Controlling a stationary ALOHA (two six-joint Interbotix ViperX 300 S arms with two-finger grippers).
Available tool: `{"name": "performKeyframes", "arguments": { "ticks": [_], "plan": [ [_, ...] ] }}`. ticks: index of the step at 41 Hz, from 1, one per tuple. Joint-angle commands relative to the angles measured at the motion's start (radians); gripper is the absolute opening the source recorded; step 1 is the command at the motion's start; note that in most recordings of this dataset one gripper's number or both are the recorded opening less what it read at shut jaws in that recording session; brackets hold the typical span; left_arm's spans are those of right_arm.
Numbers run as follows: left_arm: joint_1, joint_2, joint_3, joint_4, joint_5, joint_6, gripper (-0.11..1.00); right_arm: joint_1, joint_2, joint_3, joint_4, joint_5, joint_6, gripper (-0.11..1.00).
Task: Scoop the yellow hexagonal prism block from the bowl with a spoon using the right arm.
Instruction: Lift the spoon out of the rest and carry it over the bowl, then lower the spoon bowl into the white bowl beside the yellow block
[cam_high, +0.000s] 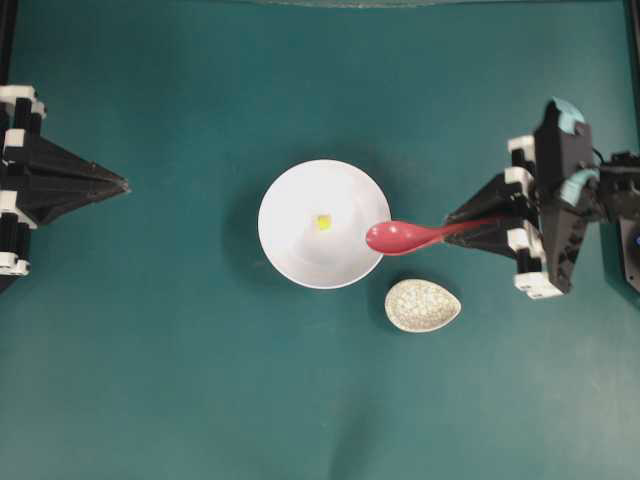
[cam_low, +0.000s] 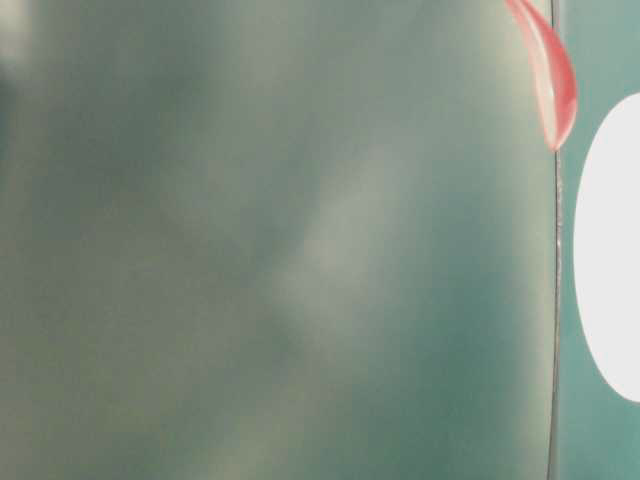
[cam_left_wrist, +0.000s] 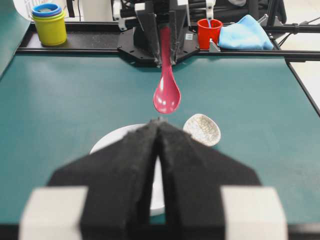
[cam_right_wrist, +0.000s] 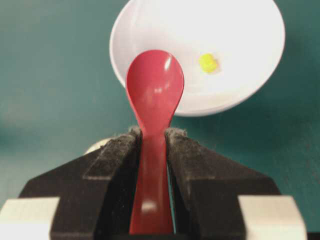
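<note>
One spoon clamped by handle in right pincer, scoop over bowl rim; block inside; left pincer closed, empty

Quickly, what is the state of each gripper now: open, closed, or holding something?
Left gripper: closed, holding nothing.
Right gripper: closed on the handle of the spoon, scoop at the rim of the bowl.

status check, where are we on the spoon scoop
Right gripper shut on spoon, scoop at bowl rim. Left gripper shut, idle. Yellow block unscooped. Path clear.
</note>
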Motion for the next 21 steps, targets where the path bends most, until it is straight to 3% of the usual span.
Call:
{"name": "performKeyframes", "arguments": {
  "ticks": [1, 21],
  "plan": [
    [0.0, 0.008, -0.018, 0.003, -0.006, -0.002, 0.0, -0.023, 0.012, -0.058, -0.008, 0.043, 0.0, 0.24],
    [0.002, 0.008, -0.018, 0.003, -0.006, 0.009, 0.0, -0.115, 0.189, -0.21, -0.044, 0.181, 0.002, 0.24]
  ]
}}
